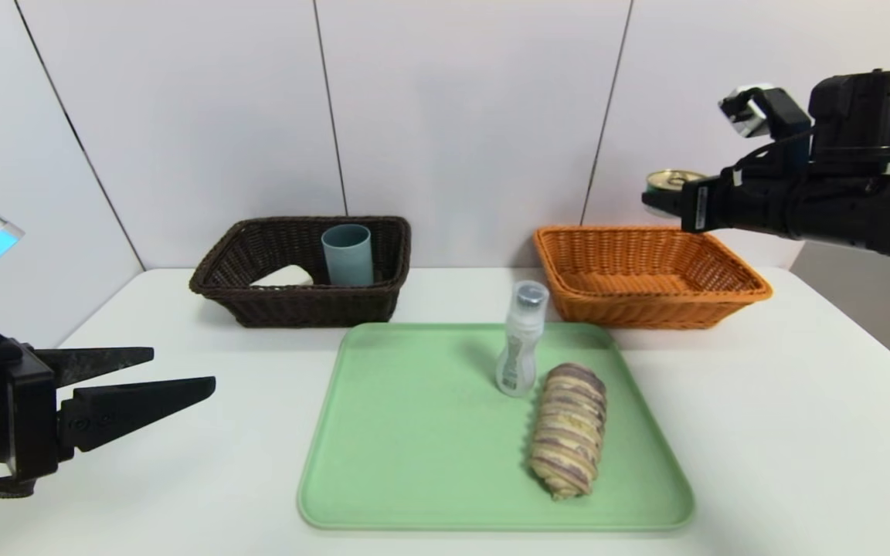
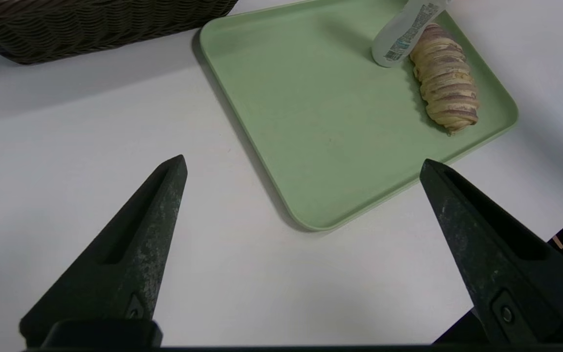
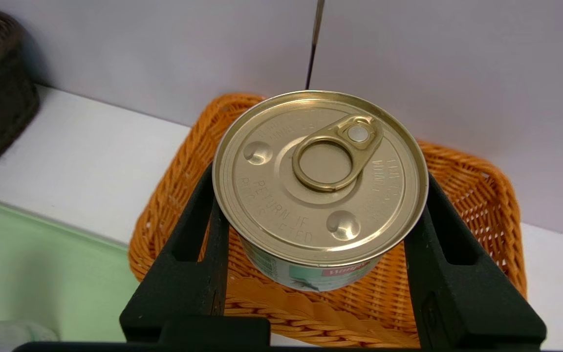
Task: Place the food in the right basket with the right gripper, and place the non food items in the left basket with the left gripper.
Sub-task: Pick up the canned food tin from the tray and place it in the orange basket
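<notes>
Gold-lidded tin can clamped in right gripper above orange wicker basket.
Could bounce out if released high; left gripper spread wide, empty.

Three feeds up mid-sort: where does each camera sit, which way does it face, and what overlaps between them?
Head: on the robot's head, looking forward and down at the table, green tray, dark basket and orange basket; left gripper and right gripper show at the sides.
Left wrist: looks past its open fingers at the tray, bottle and bread roll.
Right wrist: looks over the tin can in its fingers down at the orange basket.
Shared: head and left wrist both show tray, bottle, roll.
</notes>
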